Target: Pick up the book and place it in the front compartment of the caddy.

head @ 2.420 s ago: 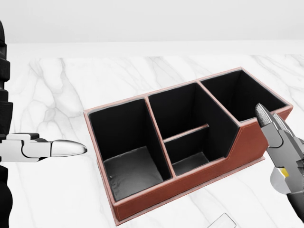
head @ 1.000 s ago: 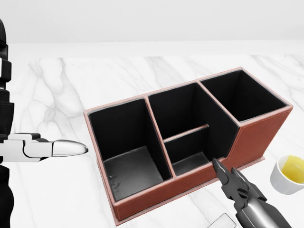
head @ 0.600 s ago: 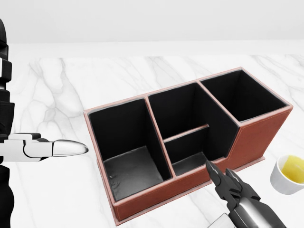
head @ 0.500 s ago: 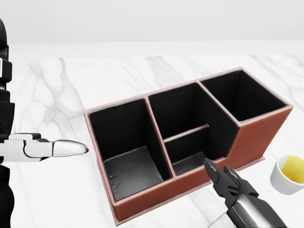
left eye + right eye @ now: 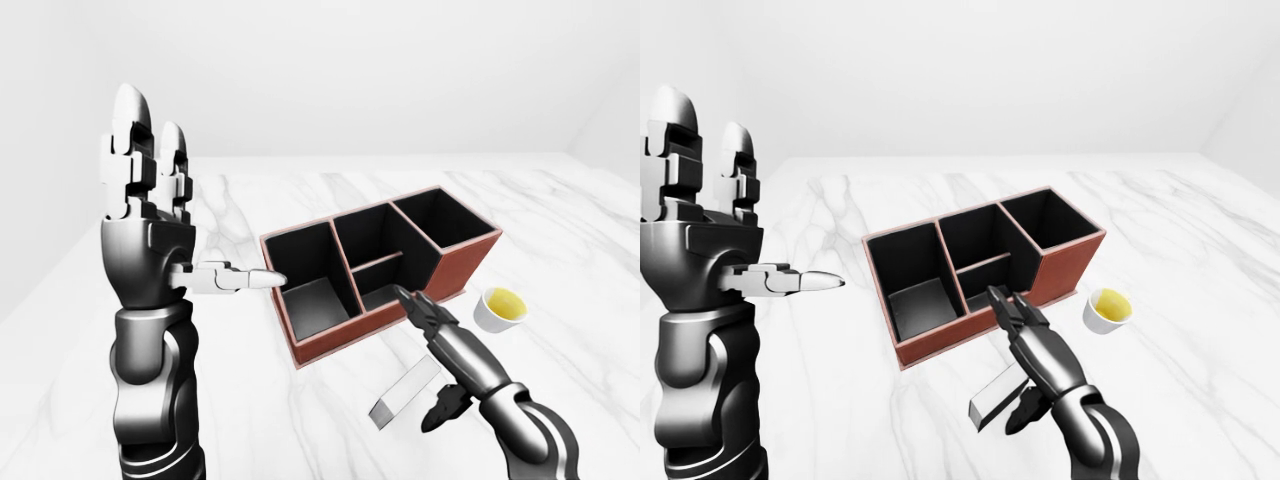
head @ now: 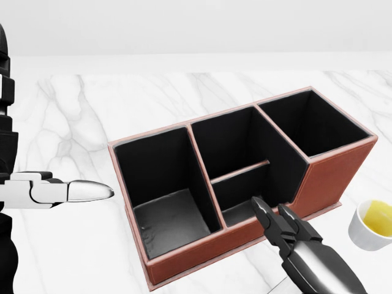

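The right robot hand (image 5: pixel 1025 345) reaches out low over the bench (image 5: pixel 1200 250) with its long fingers (image 5: pixel 1008 305) stretched toward the near wall of the caddy (image 5: pixel 980 262), their tips just short of it. The thumb (image 5: pixel 1023 413) hangs down separately, beside the nearer end of the book. The hand stands open and holds nothing.

The book (image 5: pixel 992 397) lies flat on the bench directly under and slightly to the left of this hand, a grey slab partly hidden by the forearm. Its long axis runs roughly across the line of the hand, slanting from lower left up toward the caddy. So the hand is over the book rather than around it; whether the thumb touches its edge cannot be told.

Beyond the fingertips sits the caddy, and to the right of the hand, well clear of the book, a small white cup (image 5: pixel 1106 309) of yellow liquid.

The left robot hand (image 5: pixel 150 225) is raised upright far to the left, open and empty, with one finger pointing at the caddy. The right hand is plainly the nearer one; it likely needs to drop and close across the book's narrow width.
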### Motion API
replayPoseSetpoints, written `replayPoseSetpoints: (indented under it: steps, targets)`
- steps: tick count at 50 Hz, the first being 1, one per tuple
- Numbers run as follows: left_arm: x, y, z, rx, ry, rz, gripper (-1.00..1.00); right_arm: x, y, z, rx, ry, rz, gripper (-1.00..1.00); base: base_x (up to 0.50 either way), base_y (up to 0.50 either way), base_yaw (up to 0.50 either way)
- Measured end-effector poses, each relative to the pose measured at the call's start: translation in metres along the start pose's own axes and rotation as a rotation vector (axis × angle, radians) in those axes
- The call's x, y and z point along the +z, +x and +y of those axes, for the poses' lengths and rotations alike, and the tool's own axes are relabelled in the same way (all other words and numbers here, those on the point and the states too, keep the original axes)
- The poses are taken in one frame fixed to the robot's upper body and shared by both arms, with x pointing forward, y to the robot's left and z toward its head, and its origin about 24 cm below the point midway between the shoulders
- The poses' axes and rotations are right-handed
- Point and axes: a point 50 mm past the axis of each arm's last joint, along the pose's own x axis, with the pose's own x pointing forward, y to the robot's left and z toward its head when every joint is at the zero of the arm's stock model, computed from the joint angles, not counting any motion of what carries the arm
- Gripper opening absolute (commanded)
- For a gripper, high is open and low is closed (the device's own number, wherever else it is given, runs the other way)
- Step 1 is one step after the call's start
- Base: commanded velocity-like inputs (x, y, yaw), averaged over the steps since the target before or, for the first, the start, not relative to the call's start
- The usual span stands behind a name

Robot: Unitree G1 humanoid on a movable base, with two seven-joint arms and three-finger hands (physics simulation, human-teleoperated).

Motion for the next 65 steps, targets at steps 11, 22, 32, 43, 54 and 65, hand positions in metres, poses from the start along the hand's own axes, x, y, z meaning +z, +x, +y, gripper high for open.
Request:
replayPoseSetpoints:
  steps: [11, 22, 32, 43, 54, 65]
  targets:
    - [0.001, 0.000, 0.000, 0.001, 0.000, -0.004, 1.00, 0.002, 0.001, 0.003, 0.024, -0.007, -0.011, 1.00, 0.00, 0.00, 0.00]
    - [0.001, 0.000, 0.000, 0.001, 0.001, -0.005, 1.00, 0.004, 0.004, 0.003, 0.043, -0.014, -0.027, 1.00, 0.00, 0.00, 0.00]
    - [0.001, 0.000, 0.000, 0.001, 0.000, -0.006, 1.00, 0.002, 0.008, 0.005, 0.053, -0.026, -0.017, 1.00, 0.00, 0.00, 0.00]
    - [0.001, 0.000, 0.000, 0.001, -0.002, -0.006, 1.00, -0.006, 0.015, 0.008, 0.057, -0.047, 0.015, 1.00, 0.00, 0.00, 0.00]
    - [0.002, 0.000, 0.000, 0.001, -0.003, -0.008, 1.00, -0.012, 0.019, 0.012, 0.060, -0.070, 0.047, 1.00, 0.00, 0.00, 0.00]
    - [0.001, 0.001, -0.001, 0.000, -0.004, -0.007, 1.00, -0.013, 0.023, 0.013, 0.062, -0.085, 0.052, 1.00, 0.00, 0.00, 0.00]
